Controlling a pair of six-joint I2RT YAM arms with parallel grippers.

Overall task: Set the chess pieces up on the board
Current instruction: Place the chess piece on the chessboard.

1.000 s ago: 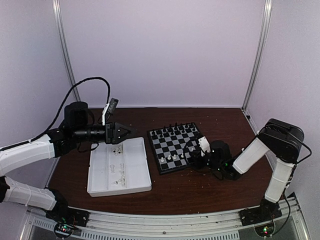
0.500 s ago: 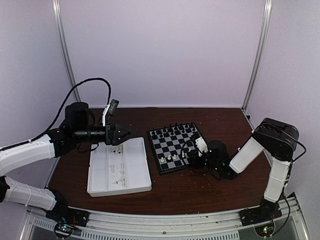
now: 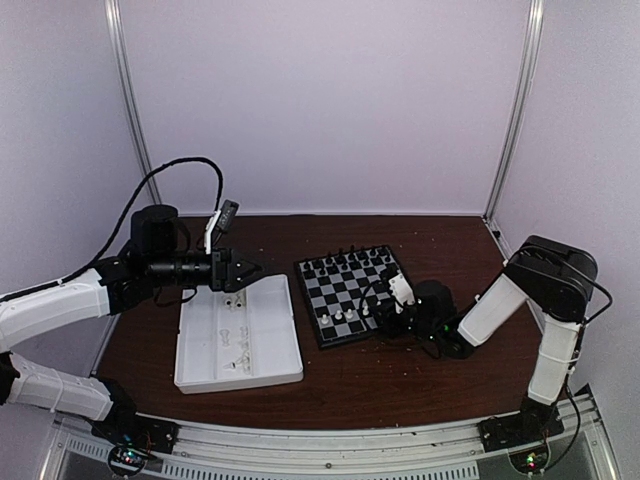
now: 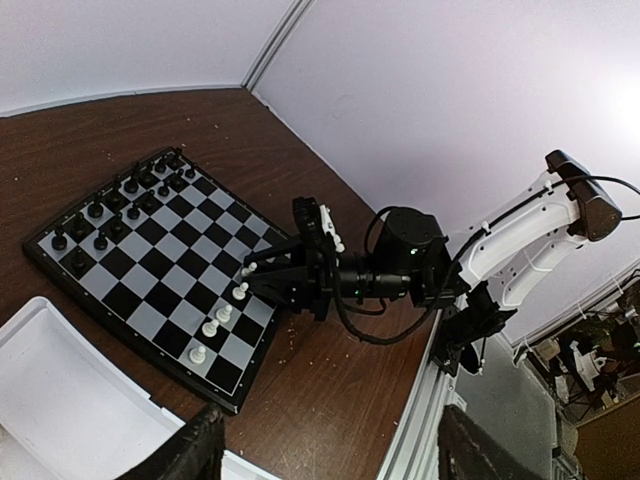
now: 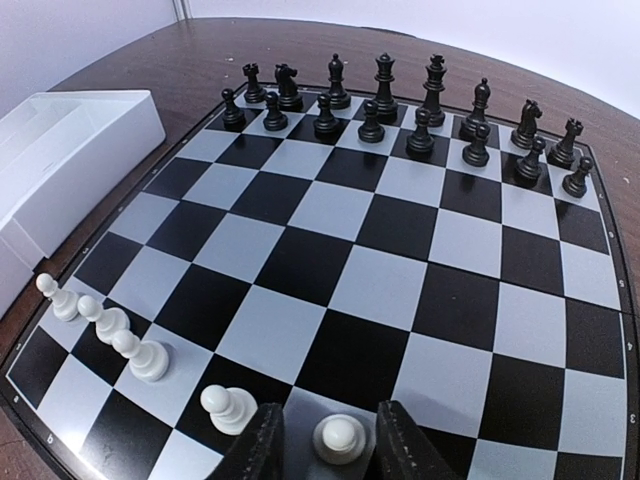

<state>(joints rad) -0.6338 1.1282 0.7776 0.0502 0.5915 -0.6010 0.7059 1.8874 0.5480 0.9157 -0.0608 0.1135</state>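
The board [image 3: 350, 292] lies at mid-table, black chessmen [image 5: 400, 110] filling its two far rows. Several white pawns [image 5: 143, 355] stand in a line along its near left side. My right gripper [image 5: 328, 436] is low over the board's near edge, open, its fingers [image 5: 262, 445] on either side of one white pawn [image 5: 340, 438] that stands on a pale square with a gap on each side. In the top view that gripper [image 3: 385, 310] is at the board's right corner. My left gripper [image 3: 255, 270] hovers open and empty above the tray's far edge.
A white compartmented tray [image 3: 238, 335] sits left of the board, with a few white chess pieces [image 3: 235, 345] lying in it. The brown table [image 4: 340, 380] carries small crumbs near the board. An aluminium rail [image 4: 420, 440] runs along the near edge.
My right gripper slid a little left onto the board's edge and its jaws have parted from the white pawn, which now stands free. The left gripper stayed still.
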